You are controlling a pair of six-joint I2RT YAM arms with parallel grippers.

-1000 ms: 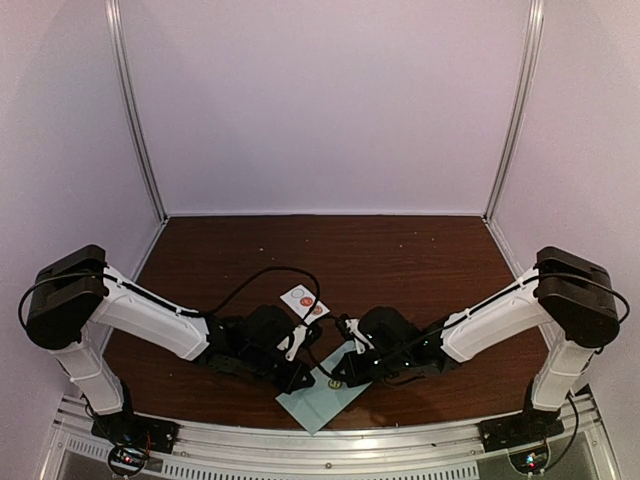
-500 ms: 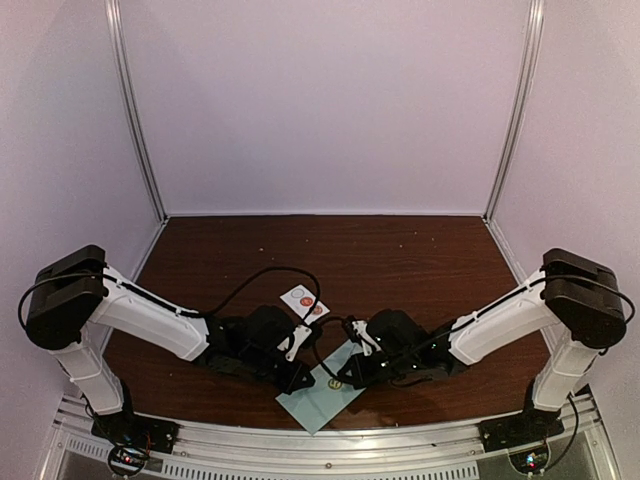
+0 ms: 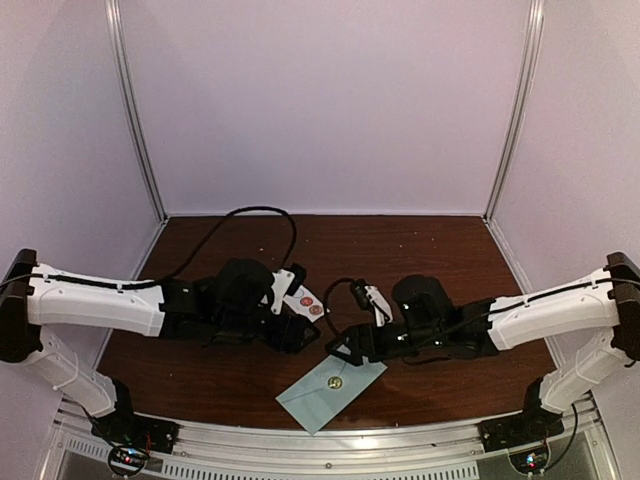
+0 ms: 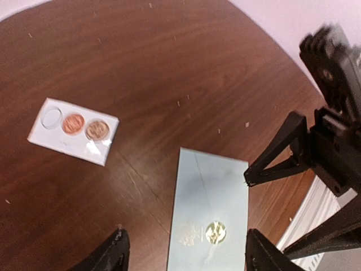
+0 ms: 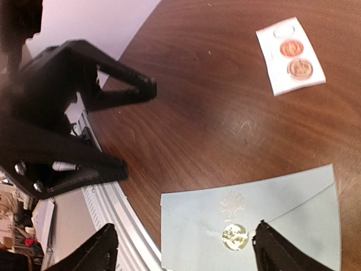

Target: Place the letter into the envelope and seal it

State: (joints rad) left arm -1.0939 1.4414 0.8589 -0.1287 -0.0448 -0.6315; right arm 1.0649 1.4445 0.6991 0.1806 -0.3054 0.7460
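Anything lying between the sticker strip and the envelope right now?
No. In the left wrist view, only bare brown tabletop separates the sticker strip from the envelope.

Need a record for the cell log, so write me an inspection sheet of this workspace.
Surface: dark wood table, small pale specks.
Job's things: envelope lies flat near the front edge, flap closed under a gold seal; letter not visible.
Clutter: white sticker strip with two copper seals, one empty spot.
Grippers: left gripper and right gripper open, empty, clear of the envelope.
Cables: black cable loops above each arm.
Surroundings: white walls, metal rail in front.
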